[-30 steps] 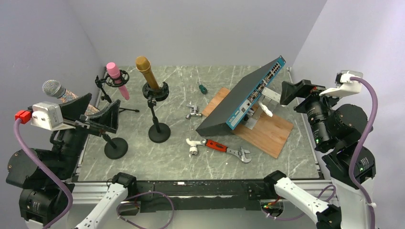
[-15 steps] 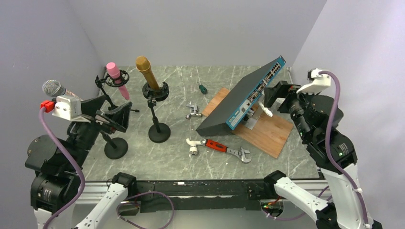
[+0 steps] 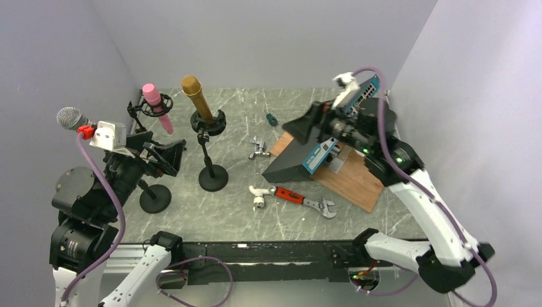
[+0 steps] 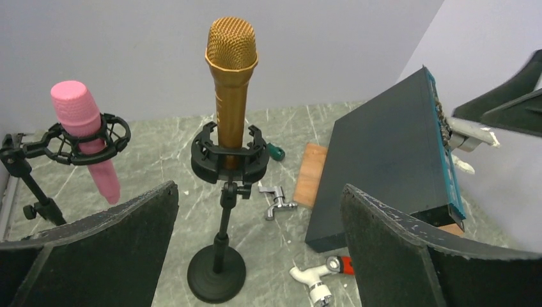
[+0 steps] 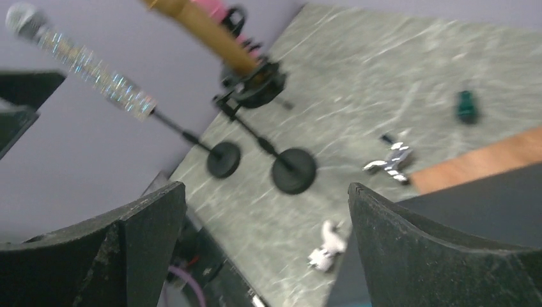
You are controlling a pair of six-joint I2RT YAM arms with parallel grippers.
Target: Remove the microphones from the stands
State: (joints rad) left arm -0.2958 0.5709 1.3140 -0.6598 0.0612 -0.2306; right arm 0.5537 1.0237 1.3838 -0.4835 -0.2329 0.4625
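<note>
Gold microphone (image 4: 230,96): upright in the clip of its stand (image 4: 220,256), left-centre of the table (image 3: 224,214); likely the target.
Left gripper (image 4: 259,190): fingers wide, empty, facing that microphone, short of it.
Right gripper (image 3: 307,128): fingers wide, empty, over the network switch (image 3: 287,166).
Done: nothing; microphone not yet grasped.
Remaining: approach, grip, lift clear of the clip.
</note>
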